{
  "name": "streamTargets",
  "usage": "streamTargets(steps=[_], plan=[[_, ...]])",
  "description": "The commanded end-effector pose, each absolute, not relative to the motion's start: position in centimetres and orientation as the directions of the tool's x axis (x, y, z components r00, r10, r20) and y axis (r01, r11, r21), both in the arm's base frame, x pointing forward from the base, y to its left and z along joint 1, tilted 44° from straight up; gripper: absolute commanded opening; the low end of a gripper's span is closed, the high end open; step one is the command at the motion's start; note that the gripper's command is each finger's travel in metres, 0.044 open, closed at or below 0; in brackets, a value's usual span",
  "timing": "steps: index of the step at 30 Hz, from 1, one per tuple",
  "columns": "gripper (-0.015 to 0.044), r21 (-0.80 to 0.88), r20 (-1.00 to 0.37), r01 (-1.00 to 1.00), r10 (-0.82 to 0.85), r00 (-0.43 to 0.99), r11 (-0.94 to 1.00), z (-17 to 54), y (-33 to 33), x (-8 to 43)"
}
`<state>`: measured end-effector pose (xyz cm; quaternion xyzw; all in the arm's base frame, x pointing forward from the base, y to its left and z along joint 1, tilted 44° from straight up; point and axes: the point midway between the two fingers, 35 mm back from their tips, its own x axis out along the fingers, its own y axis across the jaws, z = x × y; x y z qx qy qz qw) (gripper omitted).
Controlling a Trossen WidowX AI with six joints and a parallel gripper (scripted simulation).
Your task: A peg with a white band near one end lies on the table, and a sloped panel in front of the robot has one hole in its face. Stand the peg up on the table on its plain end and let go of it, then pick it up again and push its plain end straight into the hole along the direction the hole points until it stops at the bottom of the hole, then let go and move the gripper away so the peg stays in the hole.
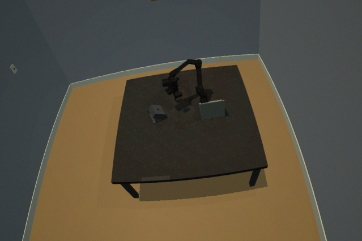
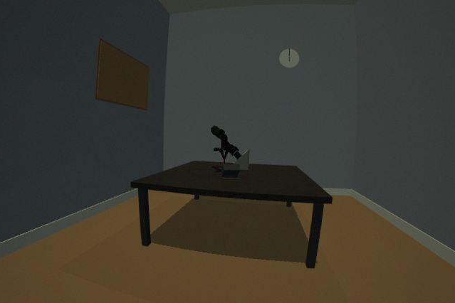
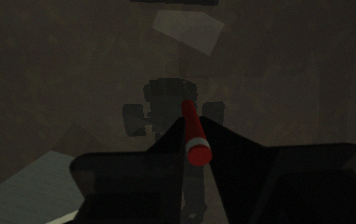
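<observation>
Item one: a red peg (image 1: 175,99) (image 2: 223,159) (image 3: 194,127), held by my claw at the far side of the table, roughly upright in the exterior view. Its white band (image 3: 198,144) sits by the upper end, toward the wrist camera; the plain end points down. I cannot tell how much gap lies under that end.

Item two: the claw (image 1: 176,97) (image 2: 223,155) (image 3: 191,121), black, narrowed and gripping the peg between its two fingers.

Item three: the arm (image 1: 199,74) (image 2: 222,138), dark, bent high at the elbow, reaching out and down to the claw.

Item four: a sloped panel (image 1: 155,109) (image 2: 231,166), grey, near the peg and apart from it in the top view. Its face bears one dark hole (image 1: 158,109), with no peg in it.

Item five: a pale green board (image 1: 212,110) (image 2: 245,161) (image 3: 37,185), upright by the arm's foot, its side wedge-shaped.

Item six: the surface (image 1: 187,147) (image 2: 231,183), dark and mottled, carrying all the above and marked by the arm's shadow.

Item seven: a round clock (image 2: 289,57) on the far wall in my exterior view.
</observation>
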<state>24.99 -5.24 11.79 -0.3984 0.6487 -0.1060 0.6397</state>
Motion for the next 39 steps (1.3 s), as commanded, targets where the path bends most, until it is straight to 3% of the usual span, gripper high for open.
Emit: streamTargets(steps=[1,39], plan=[[0.0,-0.64,-0.753,-0.41,-0.637,0.165,0.65,11.6,-4.8,25.5],[0.0,-0.649,-0.754,-0.586,-0.514,0.41,0.484,11.5,-1.2,30.1]])
